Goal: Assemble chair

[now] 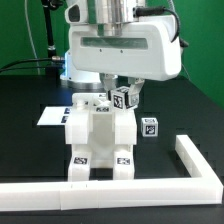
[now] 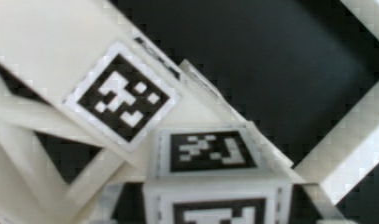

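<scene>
Rail [image 1: 130, 188] is seen up front, chair [image 1: 98, 140] is laid just behind it on the table [image 1: 25, 95], gripper [image 1: 122, 90] is held over its cube-topped post [image 1: 123, 100], claw clamped on the cube.

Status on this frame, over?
End effector at top of chair, grip closed. Chair lying on its front. Loose tagged piece beside it, nothing blocking.
</scene>
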Available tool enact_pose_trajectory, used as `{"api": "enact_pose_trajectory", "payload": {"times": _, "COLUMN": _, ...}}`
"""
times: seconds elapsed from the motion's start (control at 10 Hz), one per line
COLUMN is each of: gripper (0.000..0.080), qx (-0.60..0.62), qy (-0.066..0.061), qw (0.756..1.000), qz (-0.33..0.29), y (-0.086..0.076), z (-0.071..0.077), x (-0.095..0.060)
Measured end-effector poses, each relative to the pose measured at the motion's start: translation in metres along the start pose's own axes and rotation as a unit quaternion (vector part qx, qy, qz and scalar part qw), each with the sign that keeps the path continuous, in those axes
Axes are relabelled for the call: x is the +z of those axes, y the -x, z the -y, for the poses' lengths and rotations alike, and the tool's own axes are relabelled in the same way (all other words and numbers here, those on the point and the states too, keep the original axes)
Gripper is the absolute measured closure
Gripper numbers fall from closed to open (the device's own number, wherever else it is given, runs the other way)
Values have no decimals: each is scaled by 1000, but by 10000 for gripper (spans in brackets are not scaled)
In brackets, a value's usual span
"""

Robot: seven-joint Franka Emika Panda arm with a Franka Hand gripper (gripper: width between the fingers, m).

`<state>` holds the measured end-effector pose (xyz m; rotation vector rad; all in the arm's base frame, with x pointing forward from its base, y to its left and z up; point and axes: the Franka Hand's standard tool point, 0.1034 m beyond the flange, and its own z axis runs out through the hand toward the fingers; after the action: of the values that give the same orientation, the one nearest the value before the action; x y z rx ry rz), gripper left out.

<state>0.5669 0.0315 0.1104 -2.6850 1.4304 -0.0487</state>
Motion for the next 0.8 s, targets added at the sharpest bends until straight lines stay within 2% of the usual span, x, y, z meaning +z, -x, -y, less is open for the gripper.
{"api": "enact_pose_trajectory", "payload": {"times": 0.1, "gripper": 518, "qx": 36, "qy": -2, "qw": 999, "qz": 2, "y": 0, "z": 0, "x": 0}}
{"api": "enact_pose_trajectory", "payload": {"times": 0.2, "gripper": 430, "qx": 39, "qy": -2, "qw": 999, "qz": 2, "y": 1, "z": 1, "x": 0}}
{"api": "enact_pose_trajectory", "payload": {"times": 0.3, "gripper": 281, "qx": 12, "qy": -2, "qw": 1000, "qz": 2, "y": 1, "z": 1, "x": 0}}
{"api": "enact_pose_trajectory", "payload": {"times": 0.4, "gripper": 281, "qx": -28, "qy": -2, "qw": 1000, "qz": 2, "y": 0, "z": 0, "x": 0}}
{"api": "enact_pose_trajectory", "payload": {"times": 0.5, "gripper": 179, "qx": -118, "qy": -2, "qw": 993, "qz": 0, "y": -1, "z": 0, "x": -1}}
{"api": "enact_pose_trajectory", "payload": {"times": 0.6, "gripper": 179, "qx": -222, "qy": 2, "qw": 975, "qz": -3, "y": 3, "z": 6, "x": -2}}
{"api": "enact_pose_trajectory", "payload": {"times": 0.7, "gripper": 156, "qx": -267, "qy": 2, "qw": 964, "qz": -3, "y": 11, "z": 7, "x": 0}}
{"api": "enact_pose_trajectory", "payload": {"times": 0.8, "gripper": 151, "qx": -293, "qy": 1, "qw": 956, "qz": -7, "y": 10, "z": 4, "x": -1}}
